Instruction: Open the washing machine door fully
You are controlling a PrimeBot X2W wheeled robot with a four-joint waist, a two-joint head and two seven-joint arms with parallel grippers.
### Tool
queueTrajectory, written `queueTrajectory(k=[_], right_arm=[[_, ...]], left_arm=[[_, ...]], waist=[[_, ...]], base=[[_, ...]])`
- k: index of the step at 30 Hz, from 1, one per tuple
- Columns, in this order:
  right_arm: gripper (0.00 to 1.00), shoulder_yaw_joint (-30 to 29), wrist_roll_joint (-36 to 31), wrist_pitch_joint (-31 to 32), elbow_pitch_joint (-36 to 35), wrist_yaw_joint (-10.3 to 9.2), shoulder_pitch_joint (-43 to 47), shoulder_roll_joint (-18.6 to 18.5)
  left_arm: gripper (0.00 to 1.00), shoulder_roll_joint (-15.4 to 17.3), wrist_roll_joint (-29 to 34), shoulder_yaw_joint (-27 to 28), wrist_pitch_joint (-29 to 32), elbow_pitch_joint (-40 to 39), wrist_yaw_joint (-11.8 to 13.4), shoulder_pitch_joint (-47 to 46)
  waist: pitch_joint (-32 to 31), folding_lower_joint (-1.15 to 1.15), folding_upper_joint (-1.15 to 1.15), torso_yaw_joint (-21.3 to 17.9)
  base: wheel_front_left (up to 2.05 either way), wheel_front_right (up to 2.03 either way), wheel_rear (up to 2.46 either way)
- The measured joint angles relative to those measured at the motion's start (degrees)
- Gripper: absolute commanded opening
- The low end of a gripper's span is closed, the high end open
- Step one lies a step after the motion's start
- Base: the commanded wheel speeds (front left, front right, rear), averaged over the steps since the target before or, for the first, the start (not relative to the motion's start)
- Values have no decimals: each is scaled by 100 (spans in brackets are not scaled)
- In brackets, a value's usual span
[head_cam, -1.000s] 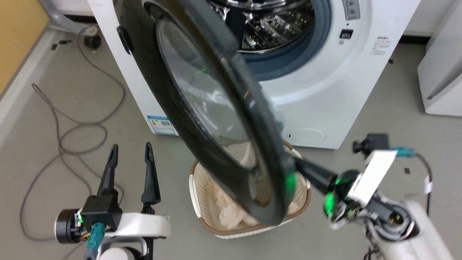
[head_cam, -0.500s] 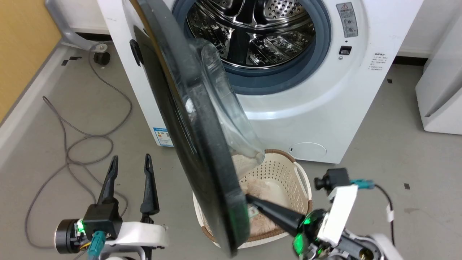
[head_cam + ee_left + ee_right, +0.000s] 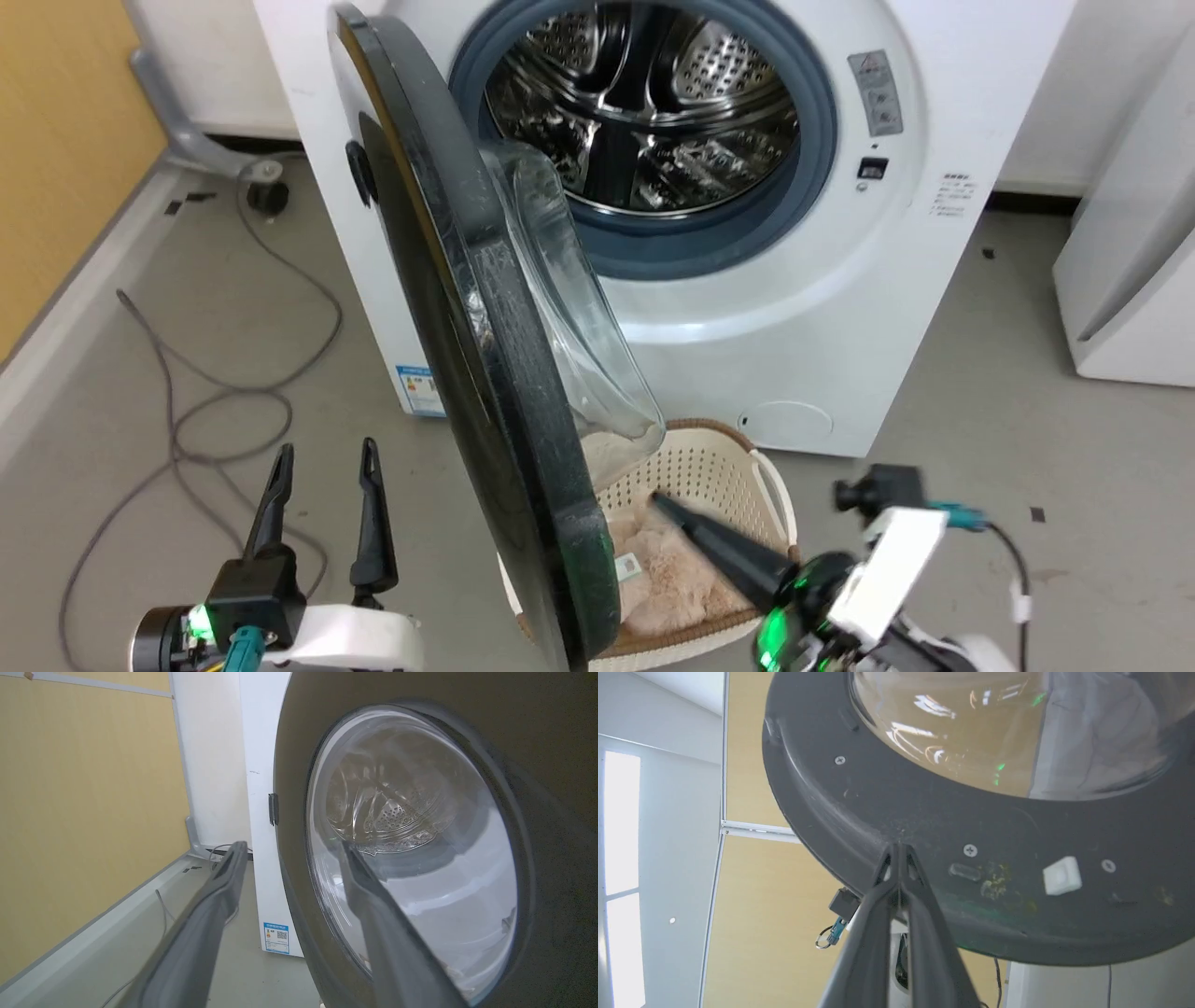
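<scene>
Swung wider than before, the door (image 3: 495, 373) has the pinched-shut right hand (image 3: 661, 504) at its inner face.

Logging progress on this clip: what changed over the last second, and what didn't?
The door swung further open toward the robot's left and is now nearly edge-on in the head view. The right claw, shut, followed it, with its tips at the door's inner face. The left claw stayed open and idle, and the basket stayed put. The camera shifted slightly.
</scene>
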Motion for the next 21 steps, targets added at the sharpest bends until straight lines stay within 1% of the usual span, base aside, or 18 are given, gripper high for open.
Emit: queueTrajectory(k=[5,9,13,17,21], right_arm=[[0,-423,-56,-701,-214,0,-4,4],[0,-793,-399,-1394,-470,0,-14,4],[0,-1209,-853,-2272,-586,0,-16,0],[0,-1283,-1916,-3199,-765,0,-16,-209],[0,-1287,-3159,-4246,-726,0,11,-541]], left_arm=[[100,1,3,29,0,11,-4,70],[100,1,4,41,0,12,-38,73],[100,0,4,54,0,11,-41,83],[100,1,4,86,0,7,-41,143],[100,0,4,119,0,8,-43,188]], waist=[[-103,0,0,-88],[-151,1,0,-158],[-191,1,0,-209],[-212,0,0,-263],[-223,1,0,-304]], base=[[0,0,0],[0,0,0],[0,0,0],[0,0,0],[0,0,0]])
